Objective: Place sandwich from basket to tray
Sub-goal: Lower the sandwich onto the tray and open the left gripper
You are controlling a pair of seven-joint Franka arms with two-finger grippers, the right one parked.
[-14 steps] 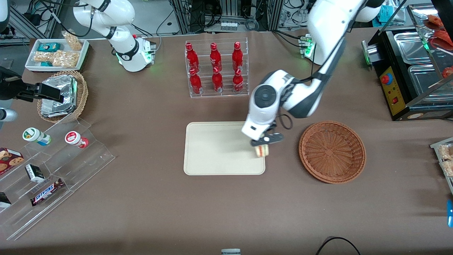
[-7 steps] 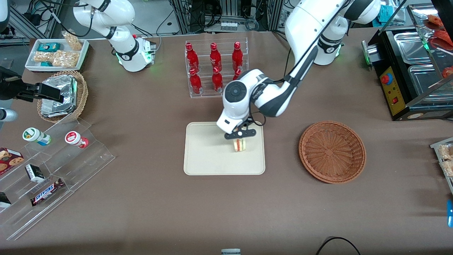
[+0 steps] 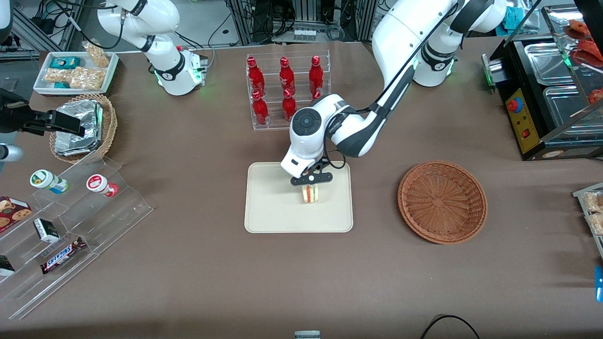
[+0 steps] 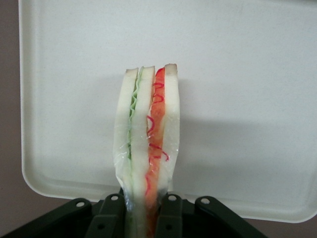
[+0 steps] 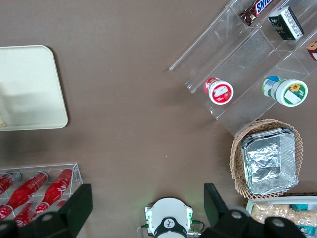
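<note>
My gripper (image 3: 310, 184) hangs over the cream tray (image 3: 268, 207) and is shut on the sandwich (image 3: 309, 194), a wedge of pale bread with green and orange-red layers. From the wrist the sandwich (image 4: 147, 144) stands on edge between the two black fingers (image 4: 168, 218), with the tray (image 4: 247, 74) spread beneath it. Whether the sandwich touches the tray surface I cannot tell. The reddish-brown wicker basket (image 3: 442, 201) sits empty beside the tray, toward the working arm's end of the table.
A clear rack of red bottles (image 3: 287, 92) stands farther from the front camera than the tray, close to my arm's wrist. Toward the parked arm's end are a clear stepped shelf with snacks (image 3: 70, 226), a tan basket with foil packages (image 3: 82, 127) and a white snack tray (image 3: 75, 70).
My gripper has carried the sandwich from the tray's edge nearest the basket to over the tray's middle, slowing over the last half second. It has stayed shut on the sandwich throughout.
</note>
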